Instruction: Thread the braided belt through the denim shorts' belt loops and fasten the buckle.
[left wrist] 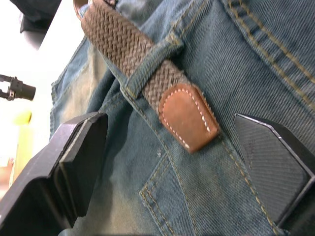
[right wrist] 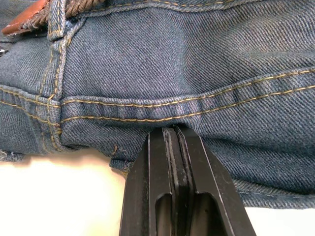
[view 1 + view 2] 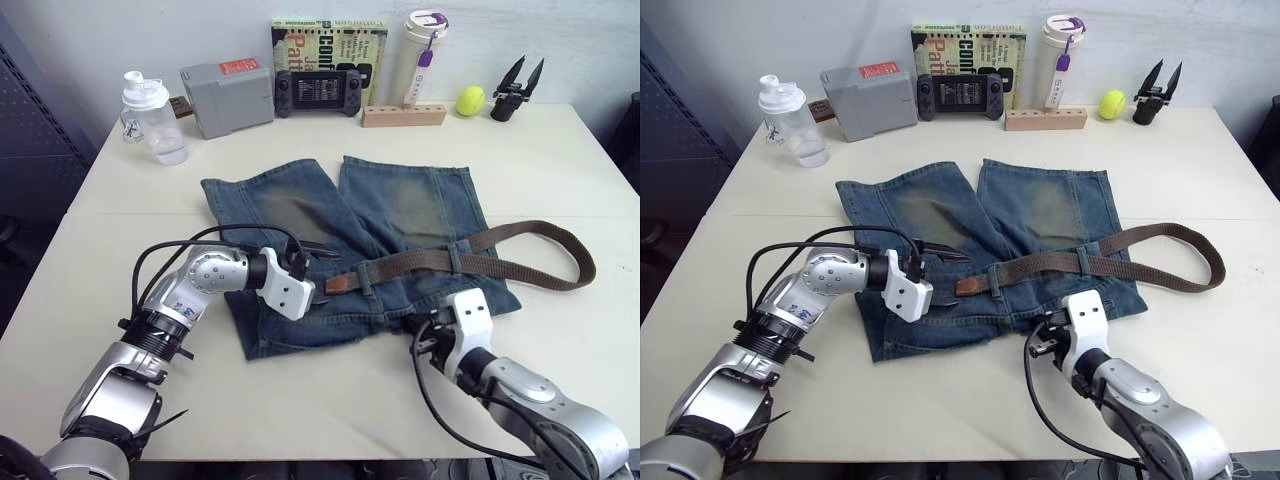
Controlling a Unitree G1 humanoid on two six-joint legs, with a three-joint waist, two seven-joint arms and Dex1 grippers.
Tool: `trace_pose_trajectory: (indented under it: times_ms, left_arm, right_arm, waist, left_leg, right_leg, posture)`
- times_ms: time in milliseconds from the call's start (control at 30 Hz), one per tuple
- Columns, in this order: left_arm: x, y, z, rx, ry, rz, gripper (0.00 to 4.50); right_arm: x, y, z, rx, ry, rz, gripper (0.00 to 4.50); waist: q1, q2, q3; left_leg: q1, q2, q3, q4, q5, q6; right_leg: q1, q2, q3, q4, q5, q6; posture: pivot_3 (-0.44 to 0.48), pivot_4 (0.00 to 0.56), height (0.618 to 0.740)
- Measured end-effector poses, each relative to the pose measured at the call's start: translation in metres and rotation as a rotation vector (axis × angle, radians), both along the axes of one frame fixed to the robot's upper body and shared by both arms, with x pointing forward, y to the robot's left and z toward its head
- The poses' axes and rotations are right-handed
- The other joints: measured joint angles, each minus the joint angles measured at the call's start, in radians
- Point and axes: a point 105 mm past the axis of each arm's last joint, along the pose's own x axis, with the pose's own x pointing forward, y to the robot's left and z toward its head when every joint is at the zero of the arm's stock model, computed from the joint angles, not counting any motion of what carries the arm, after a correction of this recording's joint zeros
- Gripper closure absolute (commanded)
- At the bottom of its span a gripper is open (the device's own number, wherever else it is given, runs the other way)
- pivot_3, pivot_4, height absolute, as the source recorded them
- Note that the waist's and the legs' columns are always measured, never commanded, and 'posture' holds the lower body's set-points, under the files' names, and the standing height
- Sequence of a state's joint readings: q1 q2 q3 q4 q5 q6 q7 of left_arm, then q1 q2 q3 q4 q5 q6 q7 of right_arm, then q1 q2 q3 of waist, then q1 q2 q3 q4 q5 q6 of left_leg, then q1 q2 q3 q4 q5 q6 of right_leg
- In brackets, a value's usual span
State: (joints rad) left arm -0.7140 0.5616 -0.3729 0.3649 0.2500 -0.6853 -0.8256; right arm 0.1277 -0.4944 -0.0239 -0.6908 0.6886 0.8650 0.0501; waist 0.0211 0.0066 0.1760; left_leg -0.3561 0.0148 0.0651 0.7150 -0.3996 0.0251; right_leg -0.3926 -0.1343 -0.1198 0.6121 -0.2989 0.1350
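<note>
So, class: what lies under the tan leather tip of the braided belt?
Blue denim of the denim shorts lies directly under the tan leather tip. Just behind the tip, the braided belt passes beneath a belt loop, which covers that stretch of braid.

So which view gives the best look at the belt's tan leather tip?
The left wrist view: the tan leather tip lies just past a belt loop, between the open left claw. Both eye views show it small on the denim shorts; the right wrist view catches its edge.
</note>
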Motion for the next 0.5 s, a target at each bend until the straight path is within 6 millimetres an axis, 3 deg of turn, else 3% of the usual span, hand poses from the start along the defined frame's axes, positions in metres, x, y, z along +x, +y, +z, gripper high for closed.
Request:
trace_pose_trajectory:
  times_ms: [233, 500]
  left_arm:
    - [0.010, -0.005, 0.001, 0.051, -0.165, -0.002, 0.03]
    - [0.009, -0.019, 0.004, -0.092, -0.286, -0.016, 0.03]
  right_arm:
    - [0.000, 0.004, 0.001, 0.033, 0.004, -0.019, 4.50]
    - [-0.001, 0.007, 0.001, 0.060, 0.007, -0.022, 4.50]
  waist:
    - [0.003, 0.000, 0.000]
    - [0.003, -0.001, 0.000]
  left_leg:
    - [0.000, 0.000, 0.000, 0.000, 0.000, 0.000]
    - [0.000, 0.000, -0.001, 0.000, 0.000, 0.000]
  right_leg:
    - [0.000, 0.000, 0.000, 0.000, 0.000, 0.000]
    - [-0.001, -0.001, 0.000, 0.000, 0.000, 0.000]
  posture:
    - [0.000, 0.150, 0.731]
    - [0.000, 0.150, 0.731]
